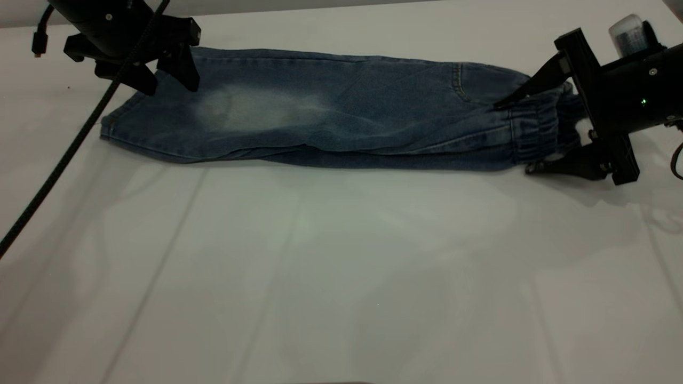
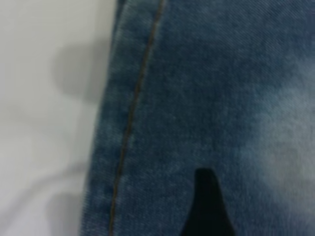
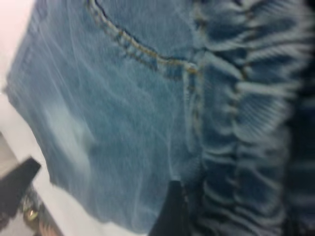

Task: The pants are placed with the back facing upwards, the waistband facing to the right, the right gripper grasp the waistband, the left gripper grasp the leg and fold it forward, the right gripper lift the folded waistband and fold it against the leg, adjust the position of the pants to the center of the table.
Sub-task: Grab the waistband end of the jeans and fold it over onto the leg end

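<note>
Straddling waistband (image 1: 536,136), right gripper (image 1: 520,136) fingers wide; left gripper (image 1: 168,82) open over pants (image 1: 331,112).

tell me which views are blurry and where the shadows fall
Exterior view: sharp, soft shadow under the pants front edge and below the right gripper on the table. Left wrist view: slightly soft, with grey shadows on the white beside the hem. Right wrist view: the blurriest, waistband gathers smeared.

place: robot lab bench | evidence: large plain white flat tabletop (image 1: 341,266) filling the view | black two-fingered robot grippers at 10 o'clock (image 1: 165,72) and 3 o'clock (image 1: 528,133) | braided black cable (image 1: 58,160) trailing toward 8 o'clock
</note>
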Robot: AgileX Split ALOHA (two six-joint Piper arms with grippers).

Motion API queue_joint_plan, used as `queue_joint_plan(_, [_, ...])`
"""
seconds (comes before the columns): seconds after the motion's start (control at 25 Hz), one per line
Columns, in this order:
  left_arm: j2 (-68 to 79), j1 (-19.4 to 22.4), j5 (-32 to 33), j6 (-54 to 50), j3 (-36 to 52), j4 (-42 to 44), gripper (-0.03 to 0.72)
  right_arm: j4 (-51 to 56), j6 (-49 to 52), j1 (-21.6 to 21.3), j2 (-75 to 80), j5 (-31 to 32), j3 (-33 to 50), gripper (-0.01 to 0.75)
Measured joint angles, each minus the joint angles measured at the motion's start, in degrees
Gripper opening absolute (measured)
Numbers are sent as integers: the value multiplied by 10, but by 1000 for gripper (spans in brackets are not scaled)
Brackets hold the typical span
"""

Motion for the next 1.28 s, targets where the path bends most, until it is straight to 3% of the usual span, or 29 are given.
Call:
queue_joint_plan(0.12, [0,0,12,6,0,0,473,9,-12,0,0,-19,0,480])
queue_joint_plan(0.36, [0,-16,23,44,0,0,473,10,-15,0,2,-55,0,99])
queue_joint_plan(0.4, [0,-22,23,49,0,0,473,10,-18,0,2,-56,0,74])
queue_joint_plan(0.64, [0,-78,-4,70,0,0,473,11,-67,0,1,-32,0,57])
queue_joint_plan(0.92, [11,-169,-75,75,-2,-1,473,9,-110,0,-58,94,0,57])
queue_joint_plan(1.28, [59,-261,-83,76,-5,-4,473,-23,-119,0,-163,114,4,57])
